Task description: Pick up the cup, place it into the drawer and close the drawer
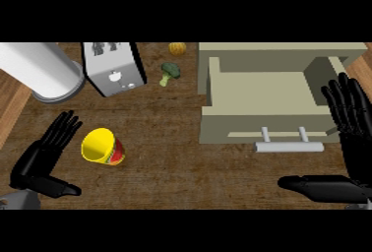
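Observation:
A yellow cup (102, 146) with a red side stands upright on the wooden counter at the lower left, its mouth facing up. My left hand (45, 158) rests open just left of it, fingers straight, a small gap from the cup. The beige drawer (263, 132) stands pulled open at the right, its inside bare, with a grey bar handle (288, 146) on its front. Over the drawer's right edge my right hand (350, 129) is held open, fingers pointing up and thumb stretched left.
A white cylinder (44, 71) stands at the back left, with a grey toaster (112, 69) next to it. A piece of broccoli (169, 73) and a small yellow fruit (177, 48) lie behind, left of the drawer cabinet (280, 49).

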{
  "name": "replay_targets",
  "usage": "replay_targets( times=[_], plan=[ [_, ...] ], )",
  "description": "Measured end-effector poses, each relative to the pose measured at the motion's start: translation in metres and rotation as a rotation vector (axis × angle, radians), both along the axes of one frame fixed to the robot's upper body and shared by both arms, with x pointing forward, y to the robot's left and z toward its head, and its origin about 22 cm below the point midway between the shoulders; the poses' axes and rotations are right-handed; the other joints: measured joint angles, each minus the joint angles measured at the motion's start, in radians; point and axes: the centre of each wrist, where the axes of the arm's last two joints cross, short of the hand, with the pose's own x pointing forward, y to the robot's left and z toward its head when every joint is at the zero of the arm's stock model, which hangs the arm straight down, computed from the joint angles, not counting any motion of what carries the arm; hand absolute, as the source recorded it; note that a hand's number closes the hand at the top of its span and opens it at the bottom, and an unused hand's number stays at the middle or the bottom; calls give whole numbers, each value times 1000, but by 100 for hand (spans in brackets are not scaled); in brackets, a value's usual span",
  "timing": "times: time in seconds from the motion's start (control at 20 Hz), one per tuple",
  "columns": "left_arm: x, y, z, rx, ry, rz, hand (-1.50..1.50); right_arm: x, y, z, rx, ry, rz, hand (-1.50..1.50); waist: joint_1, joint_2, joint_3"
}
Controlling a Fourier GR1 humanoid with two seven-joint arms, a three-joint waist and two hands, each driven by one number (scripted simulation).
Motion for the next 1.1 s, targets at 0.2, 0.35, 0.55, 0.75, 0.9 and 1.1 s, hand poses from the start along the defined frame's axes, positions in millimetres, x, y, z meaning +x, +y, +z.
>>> replay_targets(
  times=[0.2, 0.35, 0.55, 0.75, 0.9, 1.1],
  plan=[
    [6, 1, -28, 23, 35, 31, -150, 1, 3, -2, 0, -6, -2, -150, -3, 1, 0],
    [8, 7, -41, 30, 54, 59, -150, 3, 6, -2, 5, -3, 3, -150, -3, 1, 0],
    [10, 9, -54, 46, 67, 87, -150, 2, 4, -1, 3, -3, 5, -150, -7, 3, -1],
    [13, 12, -60, 46, 70, 113, -150, 7, 7, 1, 2, -1, 12, -150, -11, 4, -2],
    [10, 4, -70, 48, 69, 122, -150, 8, 3, -2, 1, -2, 17, -150, -14, 6, -2],
    [11, 0, -75, 59, 62, 118, -150, 6, 8, 2, 0, -1, 29, -150, -19, 7, -3]
  ],
)
